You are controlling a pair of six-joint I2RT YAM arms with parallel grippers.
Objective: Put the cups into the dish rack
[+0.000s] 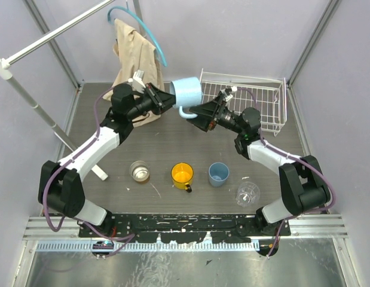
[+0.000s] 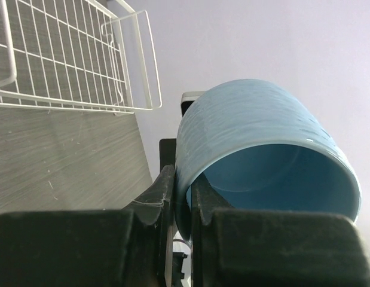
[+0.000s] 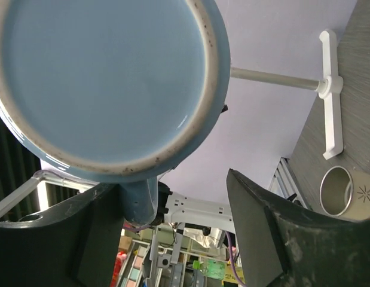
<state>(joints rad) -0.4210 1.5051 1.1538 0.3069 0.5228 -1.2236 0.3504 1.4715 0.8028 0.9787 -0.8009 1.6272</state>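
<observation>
My left gripper (image 1: pixel 171 97) is shut on the rim of the light blue handled mug (image 1: pixel 186 91) and holds it in the air, on its side, left of the white wire dish rack (image 1: pixel 256 98). In the left wrist view the fingers (image 2: pixel 164 191) pinch the mug's wall (image 2: pixel 256 137). My right gripper (image 1: pixel 194 112) is open just below the mug, its jaws on either side of the handle (image 3: pixel 137 200), under the mug's base (image 3: pixel 101 78). On the table stand the silvery metal cup (image 1: pixel 138 171), the yellow-orange mug (image 1: pixel 182 175), the small blue tumbler (image 1: pixel 219 174) and the clear glass cup (image 1: pixel 248 194).
A white pole clothes stand (image 1: pixel 29 95) rises at the left, its foot (image 1: pixel 100 172) beside the metal cup. A beige cloth (image 1: pixel 134 54) hangs at the back behind the left arm. The rack's corner (image 2: pixel 134 60) shows in the left wrist view.
</observation>
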